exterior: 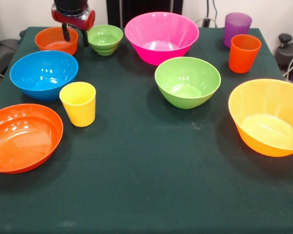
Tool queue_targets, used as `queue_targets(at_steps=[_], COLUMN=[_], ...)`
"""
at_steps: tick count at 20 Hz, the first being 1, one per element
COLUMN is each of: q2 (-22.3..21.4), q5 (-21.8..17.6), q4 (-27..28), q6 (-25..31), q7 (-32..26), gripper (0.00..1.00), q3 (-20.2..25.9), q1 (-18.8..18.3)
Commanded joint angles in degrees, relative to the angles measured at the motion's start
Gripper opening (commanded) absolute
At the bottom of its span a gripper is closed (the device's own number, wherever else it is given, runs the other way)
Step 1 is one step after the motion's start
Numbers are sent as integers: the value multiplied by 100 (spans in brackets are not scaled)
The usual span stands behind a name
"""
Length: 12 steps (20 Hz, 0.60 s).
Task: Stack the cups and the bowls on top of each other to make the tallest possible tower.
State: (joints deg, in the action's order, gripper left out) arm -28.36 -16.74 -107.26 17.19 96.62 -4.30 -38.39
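Note:
My gripper (76, 38) is open at the far left, one finger inside the small red-orange bowl (53, 41) and the other outside its right rim, beside the small ribbed green bowl (105, 39). The large pink bowl (161, 36) stands at the far middle. In front of it is the medium green bowl (187, 81). The purple cup (237, 28) and the orange cup (244, 52) stand far right. The large yellow-orange bowl (268, 117) is at the right edge. On the left are the blue bowl (44, 74), the yellow cup (78, 103) and the shallow orange bowl (22, 136). Every piece stands alone, upright.
A dark green cloth (146, 185) covers the table. Its near half holds nothing in the middle. Black equipment (288, 51) with cables sits past the table's right far corner.

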Motion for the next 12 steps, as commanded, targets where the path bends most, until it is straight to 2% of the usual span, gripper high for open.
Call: queue_targets(at_steps=[1, 12], q2=[509, 752], q5=[-402, -610], q4=[-187, -254], q6=[-473, -769], q7=[325, 444], gripper=[100, 100], q3=[451, 369], q1=[-99, -197])
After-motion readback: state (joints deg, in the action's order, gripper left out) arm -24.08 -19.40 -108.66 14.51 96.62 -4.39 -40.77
